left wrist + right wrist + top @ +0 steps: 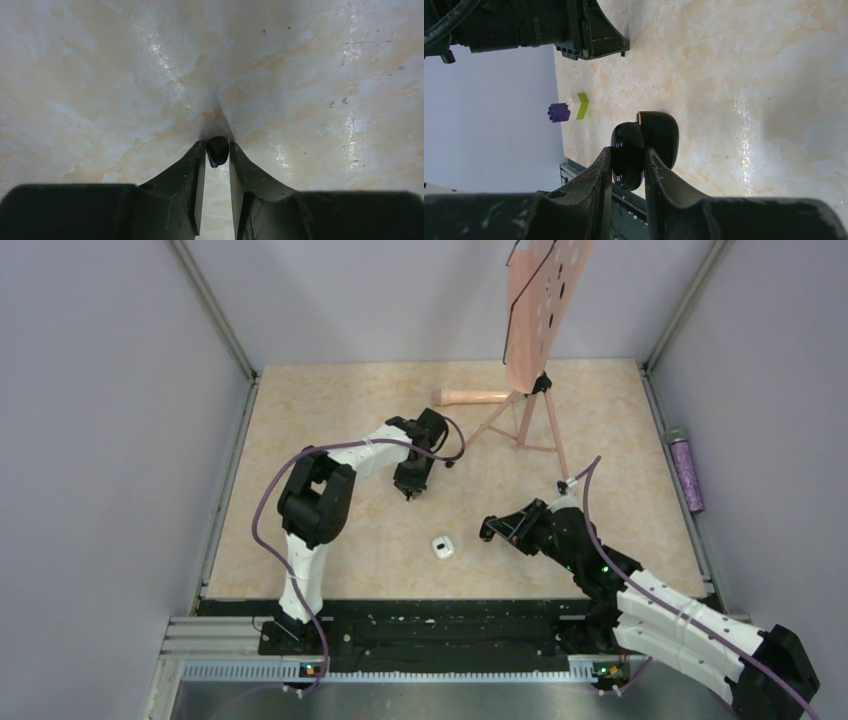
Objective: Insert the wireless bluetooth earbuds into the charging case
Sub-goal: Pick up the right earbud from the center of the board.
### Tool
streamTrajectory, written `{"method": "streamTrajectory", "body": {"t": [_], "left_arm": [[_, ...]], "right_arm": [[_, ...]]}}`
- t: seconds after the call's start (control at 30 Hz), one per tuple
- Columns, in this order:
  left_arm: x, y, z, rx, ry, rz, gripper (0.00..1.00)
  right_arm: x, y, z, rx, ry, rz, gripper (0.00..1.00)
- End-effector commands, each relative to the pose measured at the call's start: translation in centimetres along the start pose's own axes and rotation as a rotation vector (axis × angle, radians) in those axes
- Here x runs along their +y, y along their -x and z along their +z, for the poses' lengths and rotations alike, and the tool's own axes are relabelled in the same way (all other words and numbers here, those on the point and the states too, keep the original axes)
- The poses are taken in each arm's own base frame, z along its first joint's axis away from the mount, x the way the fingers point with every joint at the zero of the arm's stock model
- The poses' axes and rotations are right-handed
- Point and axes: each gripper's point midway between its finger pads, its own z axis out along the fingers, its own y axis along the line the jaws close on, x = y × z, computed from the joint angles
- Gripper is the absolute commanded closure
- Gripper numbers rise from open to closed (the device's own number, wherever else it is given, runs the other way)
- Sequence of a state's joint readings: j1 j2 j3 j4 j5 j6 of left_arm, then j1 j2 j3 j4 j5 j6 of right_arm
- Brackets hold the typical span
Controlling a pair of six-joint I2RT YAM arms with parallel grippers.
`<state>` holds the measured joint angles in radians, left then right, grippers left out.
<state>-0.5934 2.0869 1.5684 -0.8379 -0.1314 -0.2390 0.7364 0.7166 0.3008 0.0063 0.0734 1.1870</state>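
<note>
I read the top view as bright and evenly lit from overhead, with only faint, soft shadows under the arms on the table [350, 410]. In the left wrist view, broad glare streaks wash the surface; the left fingers [192, 175] are dark and blurred toward the bottom edge, and the left earbud [217, 151] is a featureless black blob. In the right wrist view, the charging case [628, 155] carries crisp highlights, the right fingers [596, 180] are soft, and a glare band crosses the tabletop.

Pale lilac walls [100, 440], beige marbled tabletop [330, 410]
</note>
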Motion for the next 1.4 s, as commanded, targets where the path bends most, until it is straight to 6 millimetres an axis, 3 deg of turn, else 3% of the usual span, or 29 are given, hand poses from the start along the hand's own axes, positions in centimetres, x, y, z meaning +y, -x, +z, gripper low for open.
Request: {"method": "streamTrajectory", "body": {"t": [0.0, 0.13, 0.27, 0.37, 0.67, 0.77, 0.8, 0.9, 1.13, 1.23, 1.37], "left_arm": [[-0.2, 0.2, 0.5, 0.011, -0.010, 0.001, 0.71], [-0.2, 0.5, 0.3, 0.000, -0.012, 0.000, 0.75], [-0.1, 0.8, 0.1, -0.007, -0.002, -0.001, 0.61], [0.0, 1.1, 0.1, -0.015, 0.003, -0.008, 0.60], [-0.1, 1.4, -0.1, -0.023, -0.002, -0.017, 0.68], [-0.1, 1.3, 0.0, -0.015, -0.002, -0.018, 0.74], [0.0, 1.1, -0.1, -0.012, 0.000, -0.020, 0.81], [0.1, 1.2, -0.5, -0.019, 0.002, -0.022, 0.84], [0.4, 3.2, -3.9, -0.124, 0.001, -0.047, 0.92], [0.7, 4.4, -6.0, -0.192, 0.000, -0.065, 1.00], [1.1, 5.9, -9.7, -0.310, -0.016, -0.097, 1.00]], "right_arm": [[0.5, 0.4, 0.0, -0.013, 0.023, -0.005, 1.00], [0.5, 0.3, 0.0, -0.012, 0.024, -0.005, 1.00], [0.5, 0.3, 0.0, -0.012, 0.026, -0.006, 1.00], [0.4, 0.3, 0.0, -0.009, 0.024, -0.005, 1.00], [0.6, 0.3, -0.1, -0.011, 0.032, -0.006, 1.00], [0.7, 0.3, -0.1, -0.012, 0.033, -0.006, 1.00], [0.7, 0.4, -0.1, -0.013, 0.035, -0.005, 1.00], [0.8, 0.4, -0.2, -0.015, 0.038, -0.004, 1.00], [1.1, 0.4, 0.0, -0.010, 0.048, -0.006, 1.00], [1.6, 0.3, 0.2, 0.001, 0.061, -0.006, 1.00], [2.3, -0.1, 0.6, 0.024, 0.090, 0.001, 1.00]]}}
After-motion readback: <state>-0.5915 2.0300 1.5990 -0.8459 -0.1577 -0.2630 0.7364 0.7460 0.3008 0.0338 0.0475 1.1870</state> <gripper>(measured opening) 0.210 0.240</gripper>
